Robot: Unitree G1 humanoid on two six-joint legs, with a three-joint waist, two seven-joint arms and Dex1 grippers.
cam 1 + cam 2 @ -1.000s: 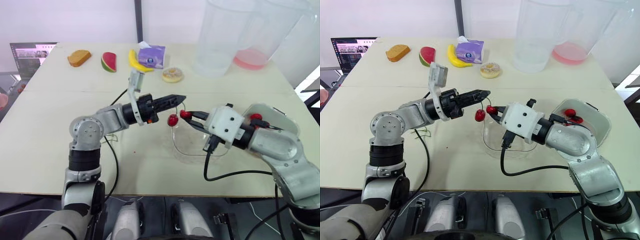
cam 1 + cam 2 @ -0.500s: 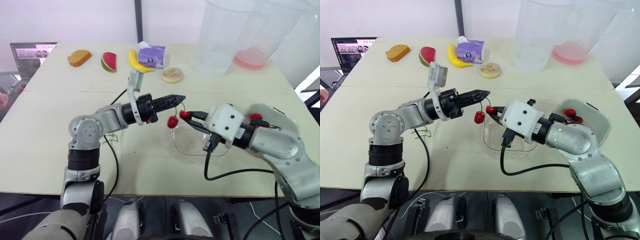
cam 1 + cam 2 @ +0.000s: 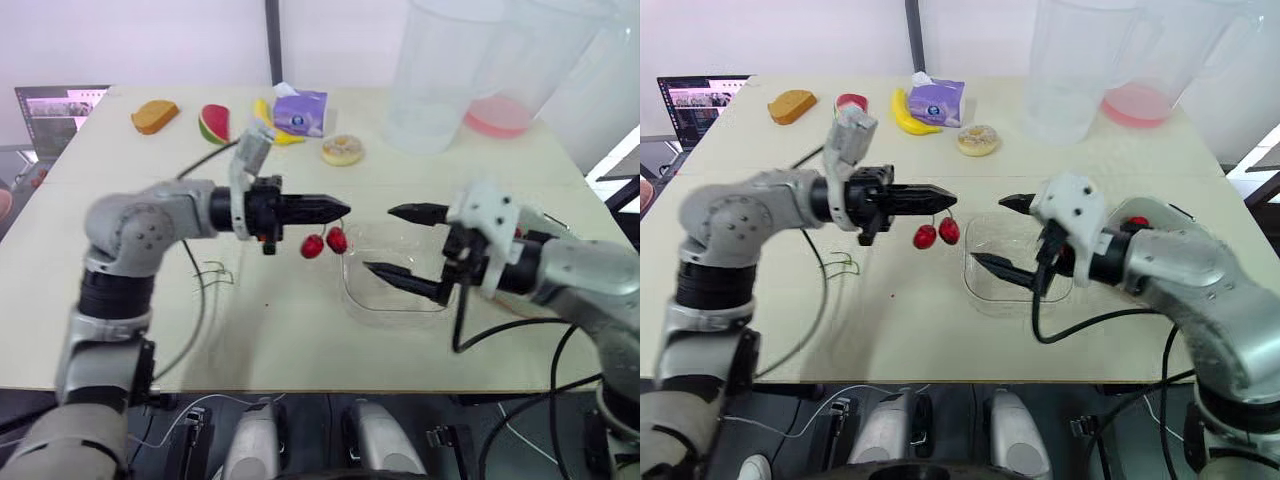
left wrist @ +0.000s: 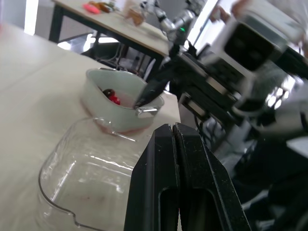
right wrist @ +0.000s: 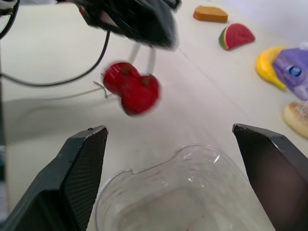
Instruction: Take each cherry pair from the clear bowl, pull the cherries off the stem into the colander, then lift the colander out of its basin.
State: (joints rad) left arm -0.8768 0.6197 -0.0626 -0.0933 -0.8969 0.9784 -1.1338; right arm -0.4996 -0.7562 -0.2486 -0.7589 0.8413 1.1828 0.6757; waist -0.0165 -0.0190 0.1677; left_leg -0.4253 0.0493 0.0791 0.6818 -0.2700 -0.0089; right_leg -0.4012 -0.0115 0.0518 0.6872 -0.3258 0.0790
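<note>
Here your left gripper's [image 3: 338, 208] jaws were pressed together on the stem [image 5: 152, 60], with the cherry pair [image 3: 322, 243] hanging just below their tips, stem roughly upright. Your right gripper's [image 3: 381, 240] jaws stood spread wide over the bowl [image 3: 365, 300], facing the cherries. These hung near and about level with that gap, just outside the bowl's rim on the left arm's side.
</note>
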